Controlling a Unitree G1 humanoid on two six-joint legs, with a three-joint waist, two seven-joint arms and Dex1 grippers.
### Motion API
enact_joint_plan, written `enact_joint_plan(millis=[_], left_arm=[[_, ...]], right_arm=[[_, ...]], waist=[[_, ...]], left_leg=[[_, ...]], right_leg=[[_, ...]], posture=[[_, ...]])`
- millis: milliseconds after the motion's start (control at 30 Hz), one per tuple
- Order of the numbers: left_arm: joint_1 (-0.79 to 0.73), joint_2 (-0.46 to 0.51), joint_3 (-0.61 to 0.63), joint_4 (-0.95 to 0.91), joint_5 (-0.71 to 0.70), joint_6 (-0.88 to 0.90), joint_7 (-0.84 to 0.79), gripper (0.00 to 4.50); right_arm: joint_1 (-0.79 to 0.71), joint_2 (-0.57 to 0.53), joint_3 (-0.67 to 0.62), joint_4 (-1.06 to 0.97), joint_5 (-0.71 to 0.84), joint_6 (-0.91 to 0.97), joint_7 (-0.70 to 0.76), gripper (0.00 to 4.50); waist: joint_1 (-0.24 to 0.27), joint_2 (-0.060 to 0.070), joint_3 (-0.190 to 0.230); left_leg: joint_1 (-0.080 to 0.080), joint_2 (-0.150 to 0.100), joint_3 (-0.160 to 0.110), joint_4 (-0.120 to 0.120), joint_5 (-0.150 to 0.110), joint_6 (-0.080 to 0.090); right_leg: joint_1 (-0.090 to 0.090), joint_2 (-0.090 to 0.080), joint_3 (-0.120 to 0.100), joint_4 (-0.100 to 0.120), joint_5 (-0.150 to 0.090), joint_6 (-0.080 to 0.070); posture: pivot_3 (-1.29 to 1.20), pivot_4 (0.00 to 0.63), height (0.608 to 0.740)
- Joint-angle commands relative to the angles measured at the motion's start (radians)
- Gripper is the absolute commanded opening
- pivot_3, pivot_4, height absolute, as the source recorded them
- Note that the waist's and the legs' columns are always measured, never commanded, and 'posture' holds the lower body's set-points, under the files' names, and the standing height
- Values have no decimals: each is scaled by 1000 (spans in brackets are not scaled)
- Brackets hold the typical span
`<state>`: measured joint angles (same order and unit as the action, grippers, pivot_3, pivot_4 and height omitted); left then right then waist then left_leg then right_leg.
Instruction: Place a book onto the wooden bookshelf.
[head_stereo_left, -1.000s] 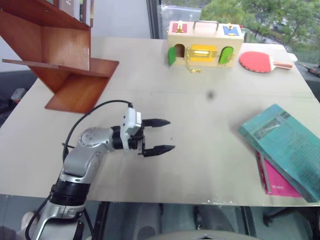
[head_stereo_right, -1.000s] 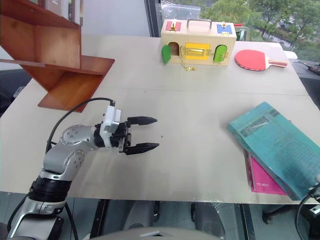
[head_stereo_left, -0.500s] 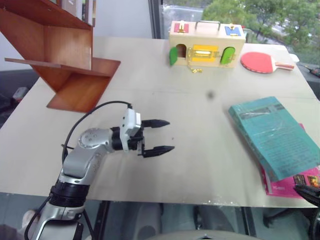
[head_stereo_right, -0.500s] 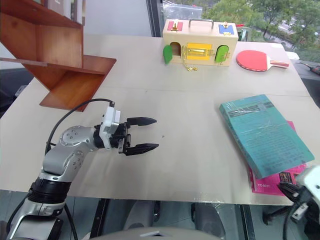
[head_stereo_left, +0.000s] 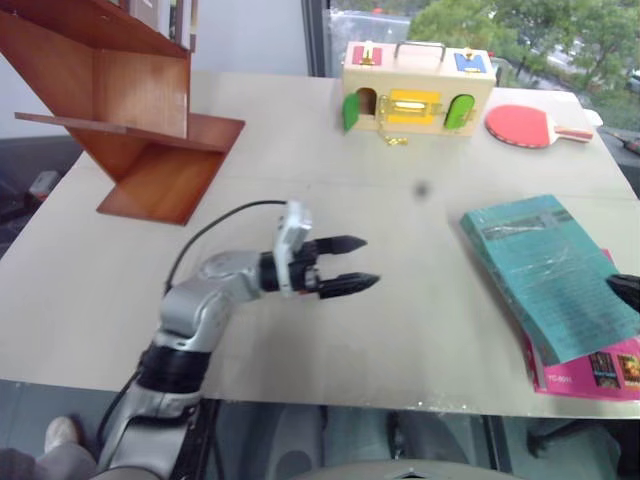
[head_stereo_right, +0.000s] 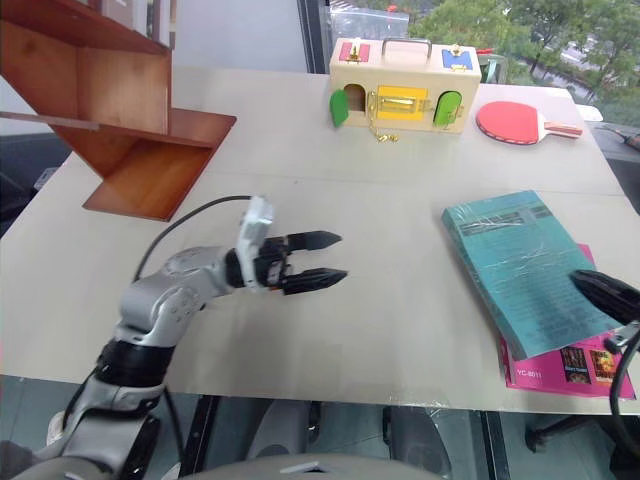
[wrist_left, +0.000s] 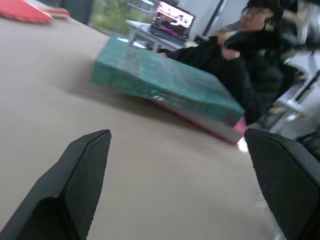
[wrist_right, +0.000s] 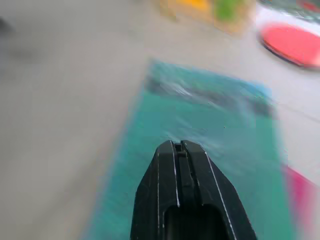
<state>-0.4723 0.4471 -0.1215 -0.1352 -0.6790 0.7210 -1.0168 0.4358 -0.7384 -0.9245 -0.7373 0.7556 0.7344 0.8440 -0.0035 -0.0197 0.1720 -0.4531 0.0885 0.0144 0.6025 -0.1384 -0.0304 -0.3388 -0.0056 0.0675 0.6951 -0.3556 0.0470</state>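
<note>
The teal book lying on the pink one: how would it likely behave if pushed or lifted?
The teal book has a glossy plastic wrap, so it may slide easily off the pink book when pushed. It looks broad and thick, so it would likely stay stiff if lifted by one edge.

left arm (head_stereo_left: 205, 300): rounded silver-grey metal segments are seen, joined by black collars near the base
cable (head_stereo_left: 215, 222): a thin black cable is looped from the forearm to the wrist block
wrist block (head_stereo_left: 291, 247): a small white rectangular housing is mounted behind the fingers
left gripper (head_stereo_left: 345, 265): two black tapered fingers with finely textured inner pads
right gripper (head_stereo_right: 603, 294): glossy black, pointed; a narrow seam is seen between its closed fingers
</note>
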Motion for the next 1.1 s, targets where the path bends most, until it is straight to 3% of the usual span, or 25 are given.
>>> enact_joint_plan(millis=[33,100,133,167,233,400,567,667,767,1100], left_arm=[[-66,-46,11,38,-39,90,54,4500],[-111,-72,9,82,-40,110,55,4500],[-125,-69,-20,98,-9,77,21,4500],[-135,-69,-55,113,41,6,-16,4500],[-146,-69,-92,136,101,-90,-65,4500],[-140,-95,-68,126,119,-286,-170,4500],[-34,-2,-23,-14,129,-438,-280,4500],[12,64,12,-72,105,-460,-323,4500],[41,104,47,-93,96,-474,-332,4500],[82,112,57,-124,106,-482,-282,4500]], right_arm=[[31,16,-4,-65,-12,-38,-29,22],[52,33,-3,-96,-33,-51,-58,22],[57,34,11,-90,-103,-59,-110,556],[47,23,25,-58,-146,-35,-161,750],[20,-10,61,-6,-237,-14,-245,750],[-179,-161,216,244,-406,43,-381,750],[-557,-284,443,676,-475,251,-455,750],[-759,-299,516,897,-488,280,-448,750],[-876,-308,597,1042,-479,294,-366,169],[-961,-325,813,1259,-575,253,-252,76]], waist=[[-4,0,0],[-4,0,0],[-5,0,0],[-8,0,0],[-10,0,0],[-14,2,-1],[-27,5,-2],[-21,8,-1],[-21,9,0],[-9,10,0]], left_leg=[[0,0,0,0,0,0],[1,0,0,0,0,0],[1,0,0,0,0,0],[1,0,0,0,0,0],[1,0,0,1,0,0],[4,0,3,2,0,0],[2,0,6,0,0,0],[4,1,6,-2,0,0],[4,1,7,-2,0,0],[2,1,7,-2,0,1]], right_leg=[[0,0,0,0,0,0],[0,0,0,0,0,0],[0,0,0,1,0,0],[0,0,0,1,0,0],[1,0,0,1,0,0],[1,0,4,2,0,0],[0,0,7,0,0,0],[-1,0,6,0,0,0],[-2,0,7,0,0,0],[-4,0,7,0,0,0]], posture=[[0,150,740],[0,150,740],[0,150,740],[0,150,740],[0,150,740],[0,150,740],[0,150,740],[0,150,740],[0,150,740],[0,150,740]])
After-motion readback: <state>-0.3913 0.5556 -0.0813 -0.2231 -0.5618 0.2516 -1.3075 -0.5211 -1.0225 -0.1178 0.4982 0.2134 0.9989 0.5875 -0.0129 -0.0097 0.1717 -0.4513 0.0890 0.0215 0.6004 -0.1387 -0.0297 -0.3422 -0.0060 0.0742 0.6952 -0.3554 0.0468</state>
